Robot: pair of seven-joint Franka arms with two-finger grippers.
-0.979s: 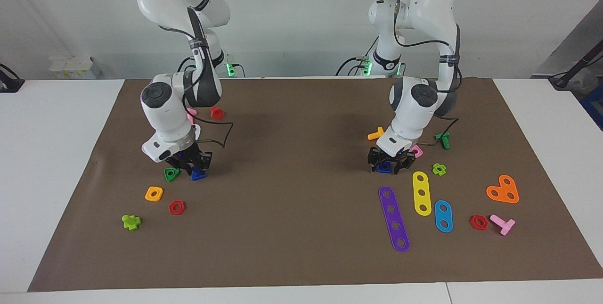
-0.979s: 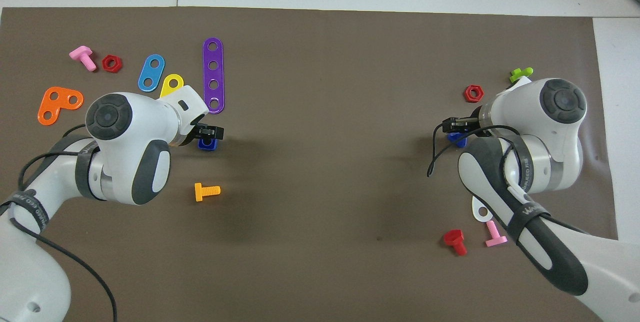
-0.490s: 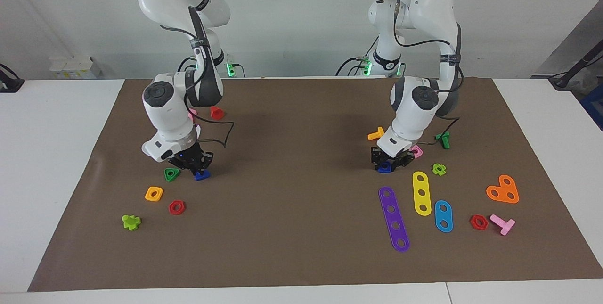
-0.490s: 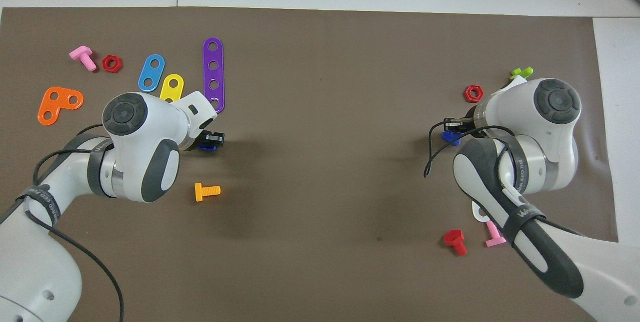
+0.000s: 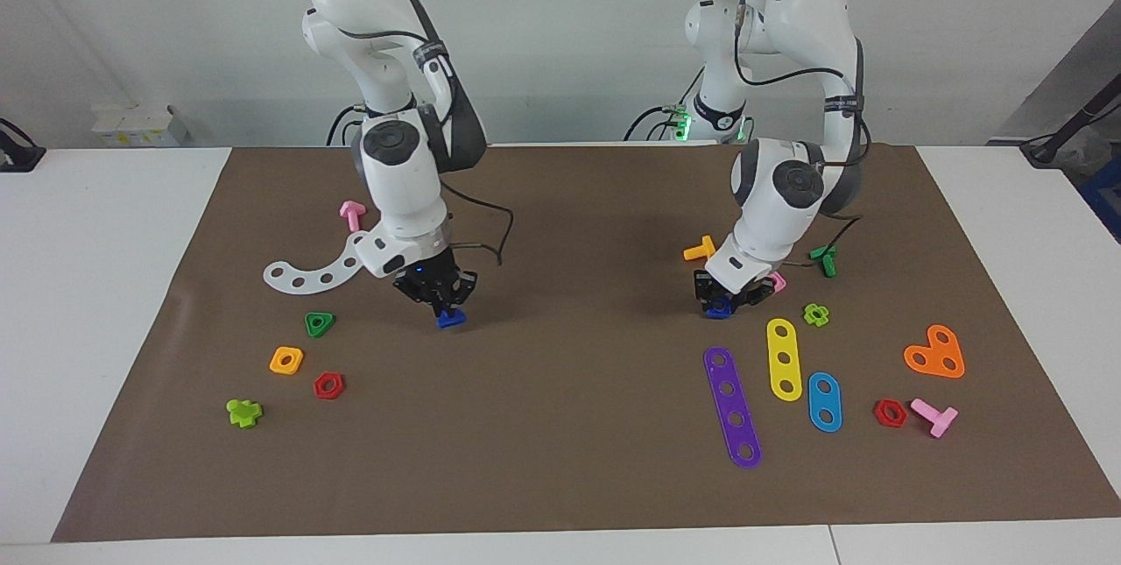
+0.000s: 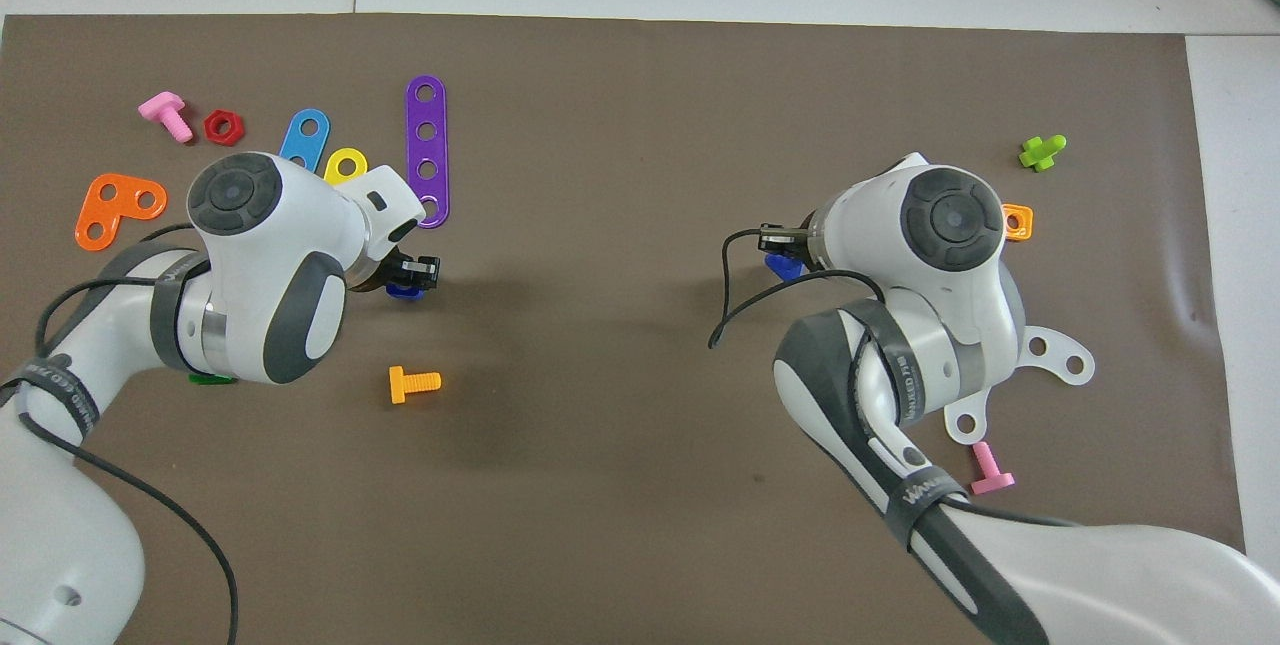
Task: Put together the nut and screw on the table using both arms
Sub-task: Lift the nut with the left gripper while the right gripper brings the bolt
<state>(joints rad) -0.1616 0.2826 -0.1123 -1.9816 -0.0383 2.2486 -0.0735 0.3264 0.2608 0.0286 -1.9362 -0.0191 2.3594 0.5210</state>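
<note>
The right gripper (image 5: 445, 300) pinches the screw (image 5: 452, 318), which hangs under its fingertips above the table (image 5: 560, 477). The left gripper (image 5: 726, 298) is closed around the nut (image 5: 719, 308).

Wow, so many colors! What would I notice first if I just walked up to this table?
First, the two white arms leaning over the brown mat. The right gripper holds a dark-blue screw above the mat's middle, while the left gripper holds a dark-blue nut low by the yellow strip. Then the toys: a long purple strip beside the yellow one and an orange heart plate at the left arm's end.
</note>
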